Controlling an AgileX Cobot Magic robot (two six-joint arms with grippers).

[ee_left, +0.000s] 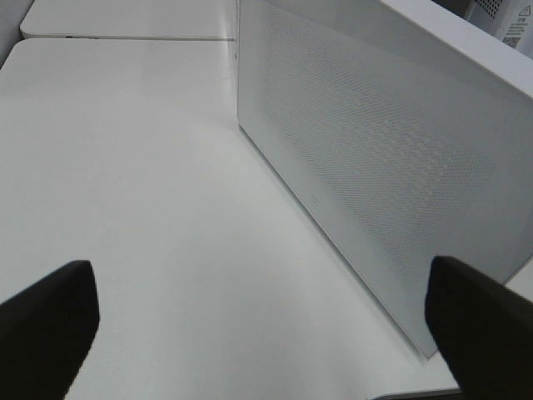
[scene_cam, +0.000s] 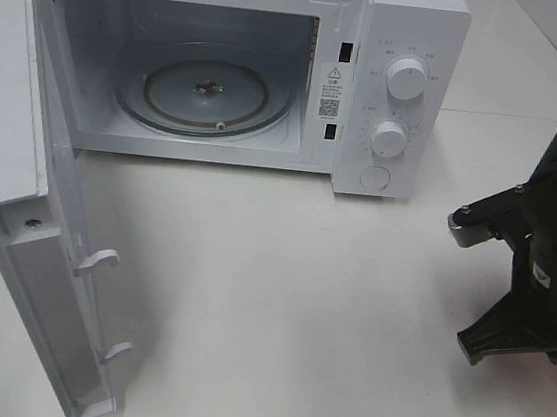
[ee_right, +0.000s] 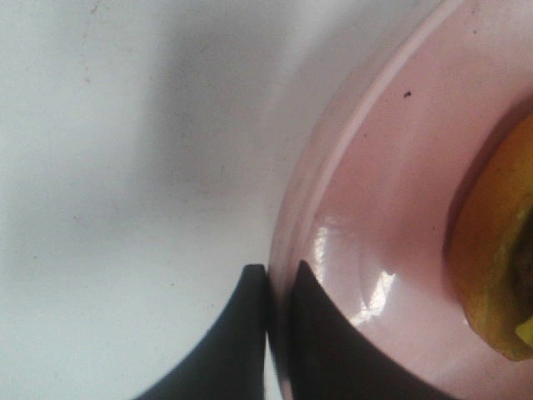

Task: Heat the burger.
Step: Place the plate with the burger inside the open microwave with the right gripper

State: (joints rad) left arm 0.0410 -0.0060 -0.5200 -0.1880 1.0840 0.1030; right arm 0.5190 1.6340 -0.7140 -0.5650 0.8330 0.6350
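Note:
In the right wrist view my right gripper (ee_right: 279,271) is shut on the rim of the round pink plate (ee_right: 375,208), one finger outside it and one inside. An edge of the burger (ee_right: 495,250), golden-brown with a bit of yellow, shows on the plate. In the high view the right arm (scene_cam: 544,259) stands at the right edge of the table and hides the burger and most of the plate. My left gripper (ee_left: 266,333) is open with nothing between its fingers, beside the outer face of the microwave door (ee_left: 375,167).
The white microwave (scene_cam: 391,101) stands at the back with its door (scene_cam: 44,232) swung wide open to the left. Its glass turntable (scene_cam: 206,95) holds nothing. Two round knobs (scene_cam: 406,79) sit on its right panel. White tabletop (scene_cam: 287,310) lies in front.

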